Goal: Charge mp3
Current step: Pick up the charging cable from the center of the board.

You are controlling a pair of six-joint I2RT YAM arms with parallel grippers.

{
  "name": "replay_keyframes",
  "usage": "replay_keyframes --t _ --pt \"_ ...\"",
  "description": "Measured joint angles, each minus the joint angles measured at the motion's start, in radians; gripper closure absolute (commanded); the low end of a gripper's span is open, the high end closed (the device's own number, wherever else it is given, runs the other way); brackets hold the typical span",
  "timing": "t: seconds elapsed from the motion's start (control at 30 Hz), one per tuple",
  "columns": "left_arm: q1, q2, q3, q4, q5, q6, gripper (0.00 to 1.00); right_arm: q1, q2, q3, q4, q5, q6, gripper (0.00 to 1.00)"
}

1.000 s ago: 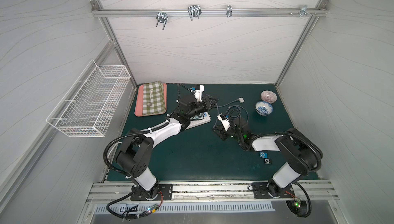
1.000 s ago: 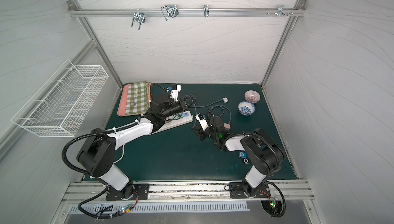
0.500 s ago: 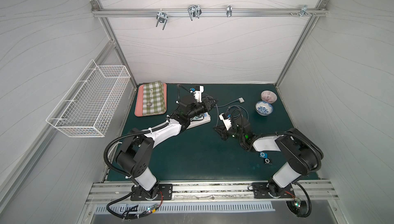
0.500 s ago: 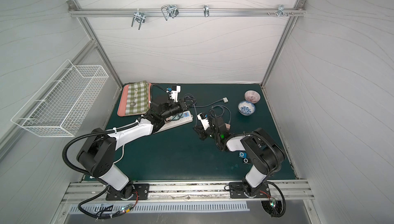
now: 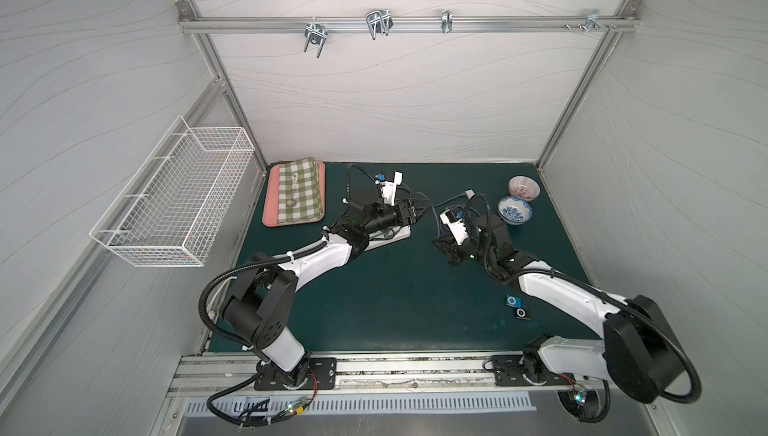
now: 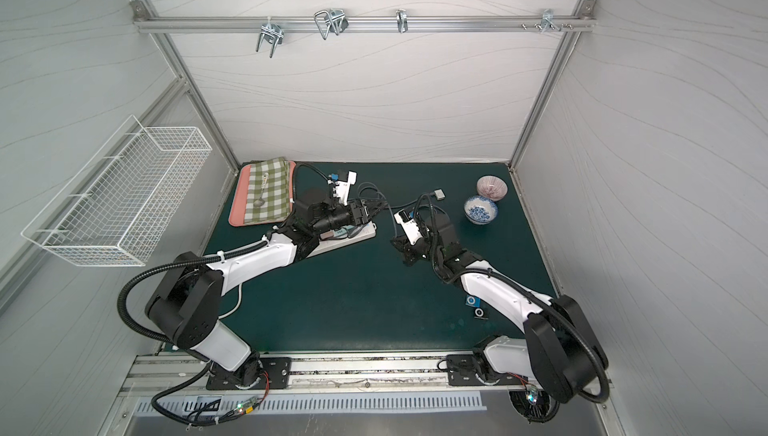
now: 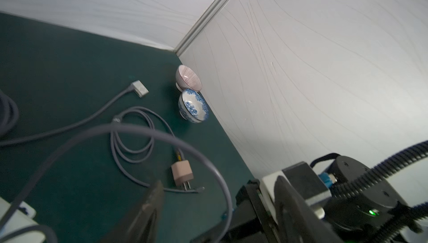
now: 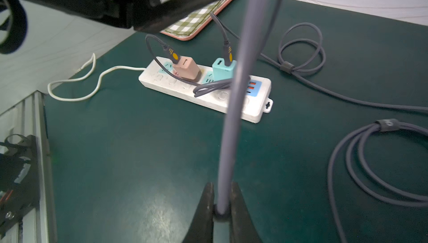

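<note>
The right gripper (image 8: 221, 197) is clamped on a grey cable (image 8: 234, 91), at about 3 o'clock from the white power strip (image 8: 208, 98). The left gripper (image 7: 218, 184) hangs by that strip with its jaws spread wide. In a top view, a blue mp3 player (image 5: 512, 300) and a black mp3 player (image 5: 521, 312) lie side by side on the green mat (image 5: 395, 309), at about 4 o'clock from its centre, just beside the right forearm.

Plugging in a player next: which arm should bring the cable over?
Right. The right tool is shut on the cable, and the players lie beside its forearm. The left tool is open, by the power strip.
</note>
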Motion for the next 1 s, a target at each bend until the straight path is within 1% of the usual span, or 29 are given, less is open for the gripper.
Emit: replay_keyframes --t 0.1,0.2,0.33,0.43,0.53,0.63,0.8,0.87,0.97,1.0 --pt "-0.01 -0.076 -0.018 -0.096 0.008 0.151 0.01 -0.037 -0.039 0.053 -0.172 0.011 -0.065 0.93" --pt "-0.017 -0.154 -0.019 -0.187 0.007 0.316 0.01 -0.07 -0.047 0.119 -0.329 0.011 -0.14 0.93" --pt "-0.022 -0.23 -0.018 -0.296 0.006 0.564 0.01 -0.08 -0.047 0.229 -0.526 0.006 -0.266 0.93" --pt "-0.022 -0.237 0.006 -0.387 0.012 0.737 0.02 -0.08 -0.047 0.318 -0.653 0.003 -0.365 0.94" --pt "-0.024 -0.222 0.042 -0.455 0.016 0.861 0.01 -0.08 -0.05 0.396 -0.758 -0.01 -0.452 0.93" --pt "-0.029 -0.208 0.061 -0.466 0.023 0.932 0.01 -0.08 -0.064 0.454 -0.853 -0.042 -0.546 0.93" --pt "-0.063 -0.154 0.116 -0.473 0.051 0.998 0.01 -0.08 -0.074 0.513 -0.975 -0.069 -0.659 0.93" --pt "-0.079 -0.134 0.136 -0.473 0.071 1.014 0.08 -0.078 -0.074 0.527 -1.007 -0.069 -0.696 0.92" --pt "-0.093 -0.101 0.163 -0.474 0.111 1.022 0.26 -0.068 -0.074 0.535 -1.04 -0.066 -0.74 0.91" --pt "-0.097 -0.089 0.171 -0.475 0.126 1.021 0.33 -0.063 -0.074 0.535 -1.048 -0.065 -0.751 0.9"
